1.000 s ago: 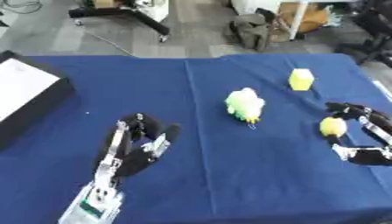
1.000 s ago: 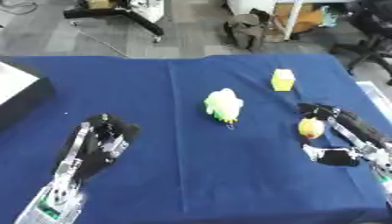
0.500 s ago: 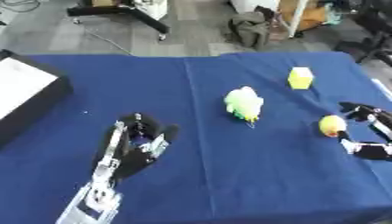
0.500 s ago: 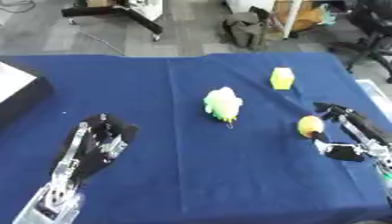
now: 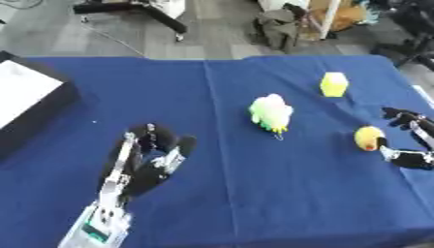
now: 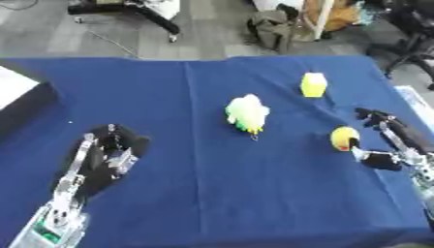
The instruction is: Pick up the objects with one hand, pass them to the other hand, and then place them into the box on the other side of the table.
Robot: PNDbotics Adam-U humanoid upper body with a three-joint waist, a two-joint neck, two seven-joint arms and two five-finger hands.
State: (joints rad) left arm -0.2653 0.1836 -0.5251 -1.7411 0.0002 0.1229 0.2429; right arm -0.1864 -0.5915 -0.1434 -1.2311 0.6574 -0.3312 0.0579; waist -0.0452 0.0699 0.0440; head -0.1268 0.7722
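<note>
At the left edge of the frame, the box (image 5: 25, 104), black-walled with a white inside, is seen on the blue desk (image 5: 220, 193); it is cut off by the frame. Lower left, the left robot hand (image 5: 151, 157) is held above the cloth with its fingers relaxed and pointing up the frame, nothing held. It lies well apart from every object.

Near the centre, a pale green and white soft toy (image 5: 271, 112) lies on the desk, apart from both hands. Further right and higher, a yellow block (image 5: 334, 84) stands alone.

At the right, a small round yellow object (image 6: 343, 137) sits on the desk. The right robot hand (image 6: 383, 141) is spread open to the right of it: one dark finger reaches out above and behind it, another part lies just below and beside it. Whether either touches the object cannot be told; it is not pinched.

The coming move is judged to turn on this: the yellow object lies immediately to the left of the right robot hand, just beyond its open fingers, at the thumb's tip, so the right hand is far nearer than the left. The open right hand is drawing back rightward from it, with the box lying at the far left of the desk.
</note>
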